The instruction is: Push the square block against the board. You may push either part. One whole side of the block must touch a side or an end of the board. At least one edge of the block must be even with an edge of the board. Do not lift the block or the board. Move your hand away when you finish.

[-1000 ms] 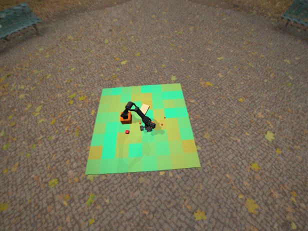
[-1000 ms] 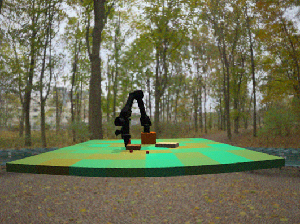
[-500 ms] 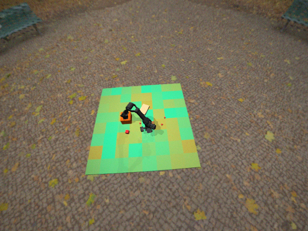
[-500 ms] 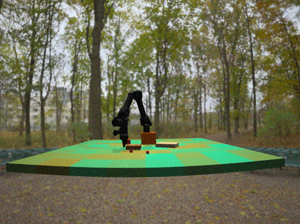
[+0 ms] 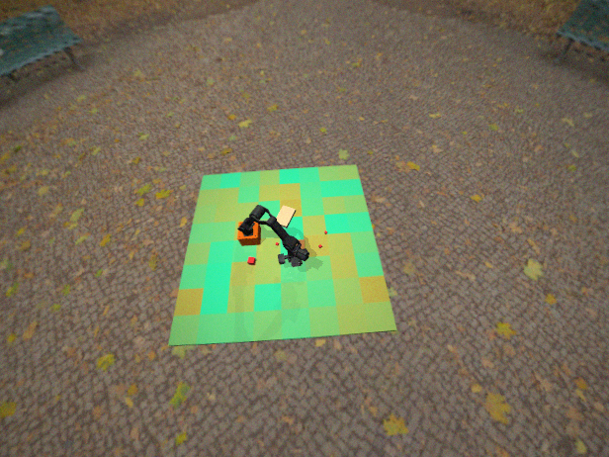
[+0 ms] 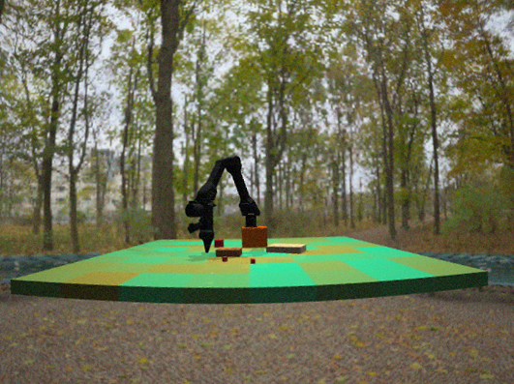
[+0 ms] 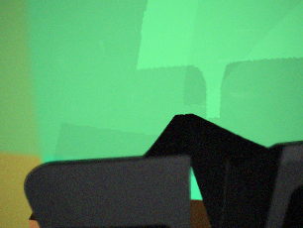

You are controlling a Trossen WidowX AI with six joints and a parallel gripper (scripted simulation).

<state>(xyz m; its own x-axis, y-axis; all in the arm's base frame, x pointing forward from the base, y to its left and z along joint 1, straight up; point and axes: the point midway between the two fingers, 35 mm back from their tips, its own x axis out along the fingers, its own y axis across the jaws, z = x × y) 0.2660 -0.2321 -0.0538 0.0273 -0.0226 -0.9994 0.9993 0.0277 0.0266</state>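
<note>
The square brown block (image 5: 303,242) (image 6: 228,251) lies flat on the green chequered mat (image 5: 277,317) (image 6: 279,276), partly hidden by my arm in the top view. The tan board (image 5: 286,216) (image 6: 285,248) lies apart from it, beside the orange arm base (image 5: 248,234) (image 6: 255,236). My gripper (image 5: 291,260) (image 6: 206,248) is shut and empty, with its tips low at the mat, just beside the block on the side away from the board. In the wrist view only a brown sliver of the block (image 7: 197,214) shows below the fingers.
A red cube (image 5: 251,260) (image 6: 218,242) sits near the gripper. Smaller red bits (image 5: 320,245) (image 6: 253,261) lie scattered around the block. Leaf-strewn ground surrounds the raised mat, with benches (image 5: 30,37) far off.
</note>
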